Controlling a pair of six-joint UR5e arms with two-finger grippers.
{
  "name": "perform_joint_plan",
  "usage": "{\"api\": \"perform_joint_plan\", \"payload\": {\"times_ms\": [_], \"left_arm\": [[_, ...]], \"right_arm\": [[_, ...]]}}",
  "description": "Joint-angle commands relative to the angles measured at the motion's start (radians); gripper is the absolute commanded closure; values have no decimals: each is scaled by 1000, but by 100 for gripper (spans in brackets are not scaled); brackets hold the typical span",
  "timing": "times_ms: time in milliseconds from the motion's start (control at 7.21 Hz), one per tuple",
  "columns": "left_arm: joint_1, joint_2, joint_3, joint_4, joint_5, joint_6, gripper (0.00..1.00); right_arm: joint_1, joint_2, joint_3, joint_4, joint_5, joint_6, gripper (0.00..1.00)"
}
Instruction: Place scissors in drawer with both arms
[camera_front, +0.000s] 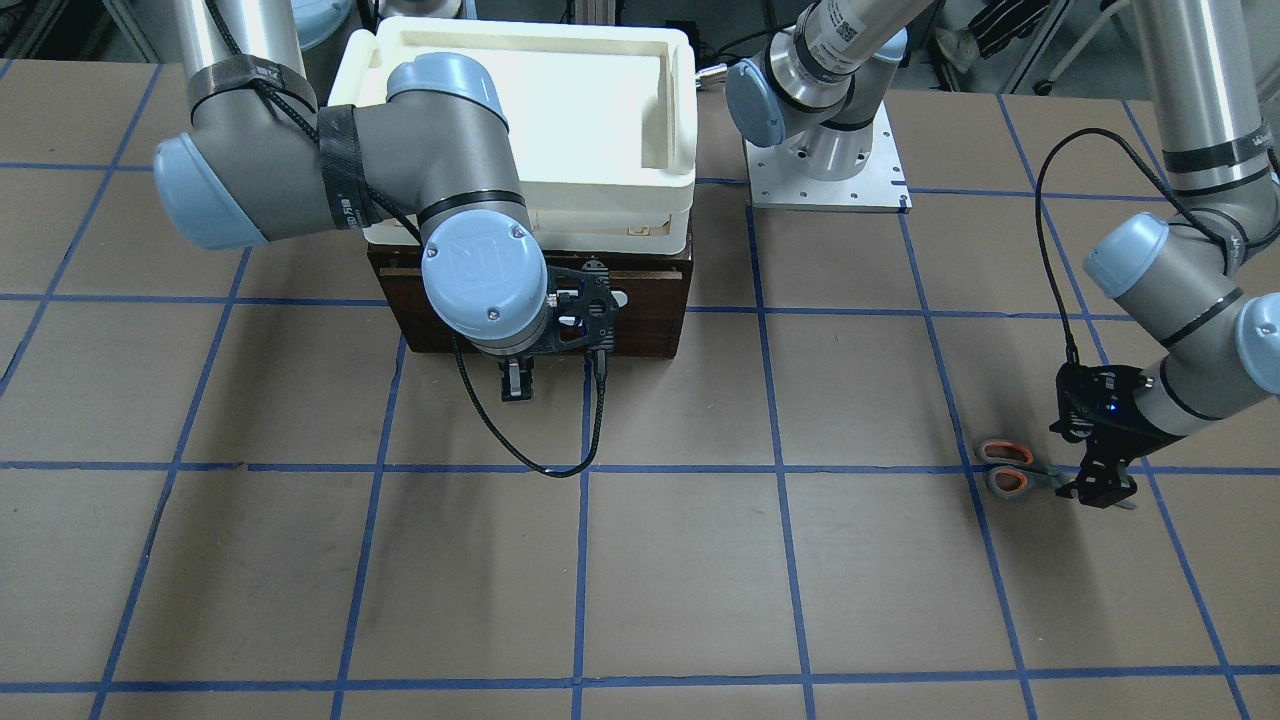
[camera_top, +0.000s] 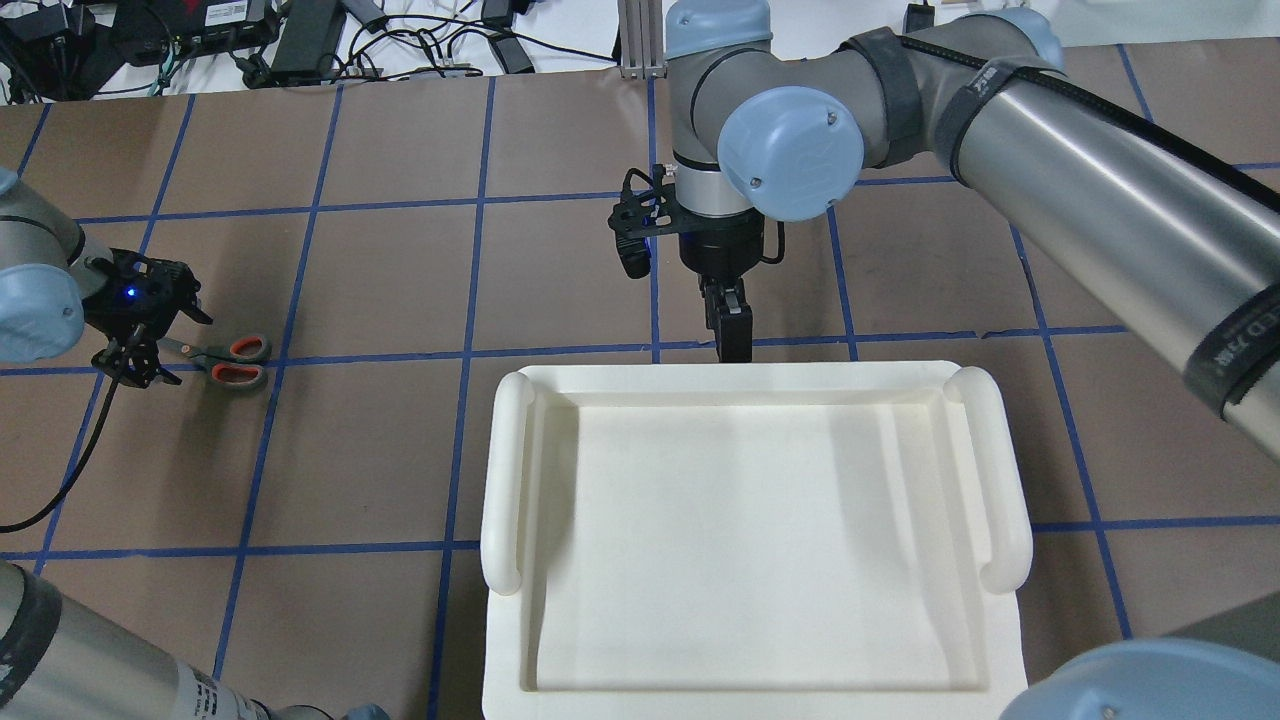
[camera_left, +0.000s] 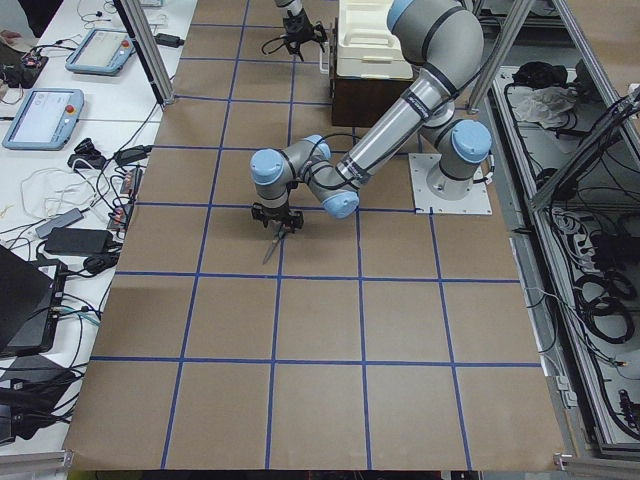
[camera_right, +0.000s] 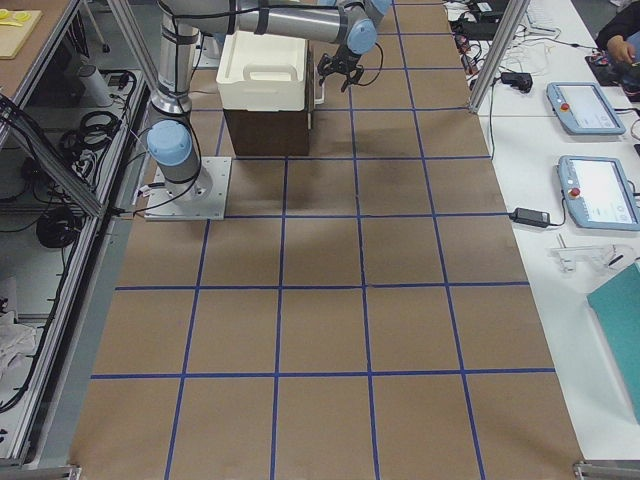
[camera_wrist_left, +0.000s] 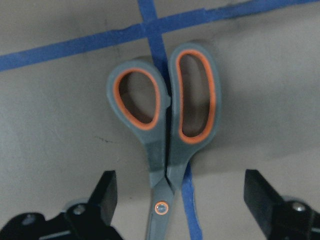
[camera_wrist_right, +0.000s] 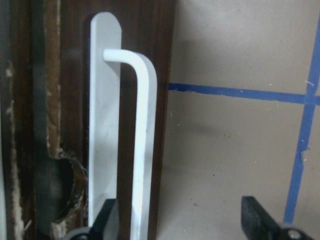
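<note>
Our left gripper (camera_wrist_left: 181, 192) hangs spread wide astride the scissors (camera_wrist_left: 165, 125) at bottom centre; our right gripper (camera_wrist_right: 178, 212), also released, straddles the handle (camera_wrist_right: 145, 150) of the drawer (camera_wrist_right: 75, 75) at lower left.

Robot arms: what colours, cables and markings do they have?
The left arm and right arm have silver tubes, grey joints and round light blue caps, one with an embossed logo. Black straps with white lettering hold black cables. The left gripper and right gripper are black, each showing a blue light.

Overhead, front views face oppositely, share white bin (camera_top: 505, 470); wrist views close, side views far.
</note>
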Motion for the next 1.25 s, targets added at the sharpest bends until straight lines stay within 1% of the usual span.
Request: {"api": "perform_joint_plan", "payload": {"times_ms": [0, 277, 554, 693, 832, 970, 1109], "left_arm": [[0, -36, -2, 46, 6, -15, 9], [0, -46, -2, 49, 6, 3, 10], [0, -46, -13, 49, 6, 21, 14], [0, -46, -15, 49, 6, 23, 20], [0, -45, -18, 52, 6, 23, 34], [0, -45, -18, 56, 8, 29, 52], [2, -45, -18, 58, 8, 41, 68]], "right_arm": [[2, 6, 6, 5, -3, -3, 14], [2, 9, 16, 7, 2, -3, 15], [2, 9, 31, -9, -1, -3, 18], [2, 9, 31, -19, -4, -29, 25], [0, 9, 29, -38, -9, -43, 33], [-1, 9, 19, -45, -9, -43, 37], [-6, 11, 13, -77, -11, -40, 40]]}}
